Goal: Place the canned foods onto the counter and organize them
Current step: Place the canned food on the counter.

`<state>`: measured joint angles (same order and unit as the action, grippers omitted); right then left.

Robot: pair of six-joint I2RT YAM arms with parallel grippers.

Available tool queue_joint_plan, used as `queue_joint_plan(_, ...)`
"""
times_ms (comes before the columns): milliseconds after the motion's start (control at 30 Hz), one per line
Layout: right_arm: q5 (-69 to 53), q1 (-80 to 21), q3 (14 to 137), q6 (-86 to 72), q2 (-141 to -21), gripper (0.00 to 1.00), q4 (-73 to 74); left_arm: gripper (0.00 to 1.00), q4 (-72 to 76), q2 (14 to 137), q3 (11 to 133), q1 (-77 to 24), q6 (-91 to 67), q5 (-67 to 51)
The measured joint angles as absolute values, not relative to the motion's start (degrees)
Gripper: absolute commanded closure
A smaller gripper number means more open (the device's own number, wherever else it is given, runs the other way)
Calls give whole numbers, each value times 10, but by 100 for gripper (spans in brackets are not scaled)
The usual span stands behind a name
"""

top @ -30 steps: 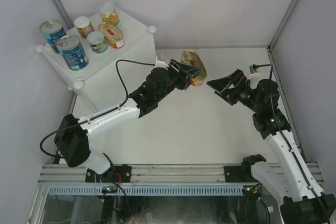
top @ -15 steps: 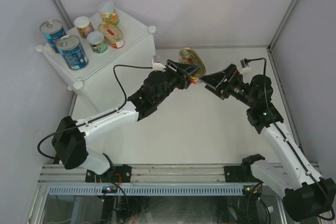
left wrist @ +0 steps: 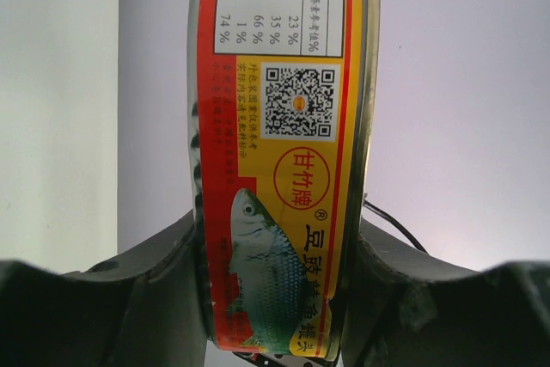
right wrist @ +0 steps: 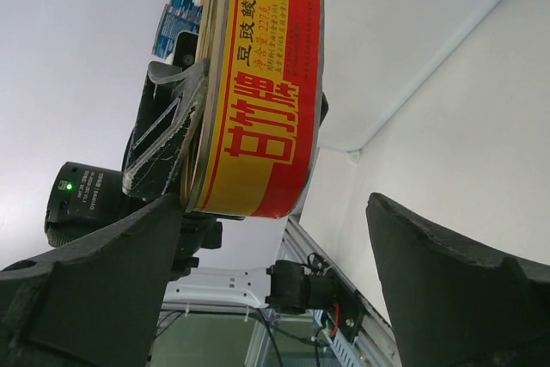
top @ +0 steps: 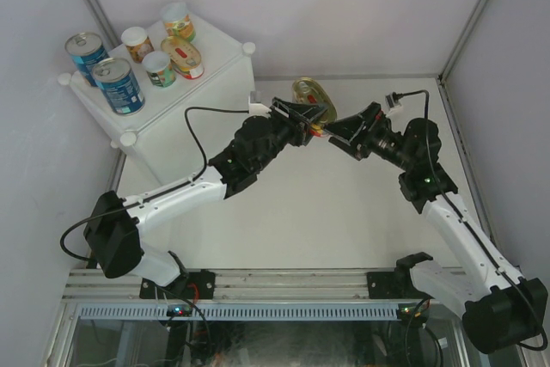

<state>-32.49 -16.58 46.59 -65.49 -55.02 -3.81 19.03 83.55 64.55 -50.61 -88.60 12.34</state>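
I hold the oval tin (left wrist: 275,169) on edge, in mid-air right of the bench (top: 219,53) bearing the other cans (top: 118,85), clamped in my left fingers (left wrist: 159,294), so the open right fingers (right wrist: 447,298) can straddle it, apparently for a handover.

oval tin (left wrist: 284,169) | brand 甘竹牌 | 豆豉鲮鱼 | QR code (left wrist: 299,102) | column 23%, 35%, 66%, 1%, 74%

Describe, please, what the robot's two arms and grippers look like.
The left arm and right arm match: white links between bulky black joints. The left gripper and right gripper are black with broad wedge-shaped fingers. A thin black cable loops off each wrist; the right one ends in a white plug. A small green light shows on the left arm.
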Motion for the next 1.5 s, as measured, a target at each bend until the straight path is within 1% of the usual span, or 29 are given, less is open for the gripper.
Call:
queue_joint_plan(167, -343, -161, 484, -657, -573, 23, -46, 100, 191, 835, 646, -506, -890, 124)
queue_joint_plan(267, -356, -156, 493, -659, -585, 32, -53, 100, 191, 835, 646, -507, -894, 123)
queue_joint_plan(333, -367, -153, 497, -663, -592, 34, -59, 100, 192, 835, 644, -507, -895, 123)
queue_joint_plan(467, -388, -149, 504, -667, -605, 47, -68, 100, 193, 835, 639, -507, -900, 121)
queue_joint_plan(533, -400, -146, 508, -668, -612, 50, -65, 100, 194, 835, 635, -507, -902, 118)
queue_joint_plan(567, -408, -144, 512, -671, -618, 54, -62, 100, 195, 835, 635, -506, -905, 118)
queue_joint_plan(633, -422, -140, 524, -673, -630, 63, -60, 100, 200, 835, 635, -504, -905, 119)
queue_joint_plan(700, -432, -138, 531, -674, -636, 75, -61, 98, 204, 835, 635, -503, -905, 119)
queue_joint_plan(800, -444, -135, 532, -680, -641, 98, -64, 91, 206, 835, 635, -502, -905, 118)
queue_joint_plan(833, -448, -134, 532, -682, -642, 100, -66, 86, 206, 835, 635, -502, -905, 118)
queue_joint_plan(867, -452, -133, 532, -685, -644, 100, -69, 80, 207, 835, 635, -502, -904, 118)
queue_joint_plan(900, -457, -131, 532, -689, -646, 100, -73, 72, 210, 835, 634, -502, -904, 118)
queue_joint_plan(1000, -471, -128, 532, -698, -654, 100, -84, 59, 226, 835, 625, -502, -904, 119)
queue_joint_plan(1133, -489, -124, 532, -712, -669, 100, -105, 54, 254, 834, 608, -499, -905, 119)
queue_joint_plan(1267, -509, -120, 532, -732, -680, 100, -129, 46, 274, 825, 591, -499, -905, 121)
queue_joint_plan(1500, -527, -117, 532, -763, -691, 100, -179, 40, 295, 803, 573, -499, -905, 118)
